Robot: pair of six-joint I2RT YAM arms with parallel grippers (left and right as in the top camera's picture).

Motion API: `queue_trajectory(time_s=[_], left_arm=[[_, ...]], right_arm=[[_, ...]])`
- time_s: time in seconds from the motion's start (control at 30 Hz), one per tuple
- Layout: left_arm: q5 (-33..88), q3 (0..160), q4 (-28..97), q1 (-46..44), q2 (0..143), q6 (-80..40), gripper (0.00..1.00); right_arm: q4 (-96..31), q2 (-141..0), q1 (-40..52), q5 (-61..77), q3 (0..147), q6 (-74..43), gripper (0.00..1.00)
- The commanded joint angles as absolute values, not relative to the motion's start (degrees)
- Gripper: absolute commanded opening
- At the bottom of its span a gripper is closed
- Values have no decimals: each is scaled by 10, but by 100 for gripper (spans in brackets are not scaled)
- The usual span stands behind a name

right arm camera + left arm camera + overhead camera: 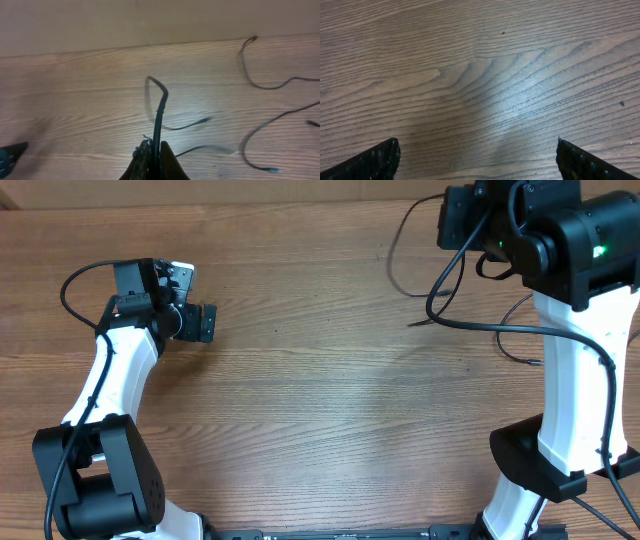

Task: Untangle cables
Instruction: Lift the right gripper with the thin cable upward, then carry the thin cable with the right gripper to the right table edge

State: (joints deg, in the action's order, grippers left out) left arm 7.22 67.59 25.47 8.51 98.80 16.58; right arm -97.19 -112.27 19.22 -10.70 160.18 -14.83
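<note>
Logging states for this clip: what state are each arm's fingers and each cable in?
left fingers: open wide, holding nothing.
right fingers: shut on one cable.
held cable: pinched, rising from the fingers into a bend.
loose cables: lying slack on the table, unknotted.

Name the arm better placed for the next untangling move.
Right. The right pincer is shut on a cable, other cables lying close by; the left pincer hangs open over bare table, away from them.
</note>
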Motion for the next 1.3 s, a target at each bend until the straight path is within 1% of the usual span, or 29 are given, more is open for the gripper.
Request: queue_trajectory(time_s=[0.0,0.17,0.37,0.53,0.7,0.93,1.1,1.27], left_arm=[[73,677,253,86,995,158,99],[72,677,253,86,995,158,99],[73,677,253,86,995,158,100],[73,677,253,86,995,158,100],[73,677,253,86,995,158,100],[73,677,253,86,995,158,100],[73,677,253,86,995,158,100],[72,677,253,86,995,158,100]], right_arm=[[-970,-1109,193,-89,1613,-162,4],[-970,-1109,193,-89,1613,-192,4],[-970,-1109,182,-139,1613,-320,4],[-971,-1109,160,-175,1613,-387,4],[-971,-1109,127,-186,1603,-394,4],[-971,-1109,86,-169,1555,-437,4],[-971,-1106,82,-167,1524,-437,4],[-971,-1070,81,-171,1475,-432,4]])
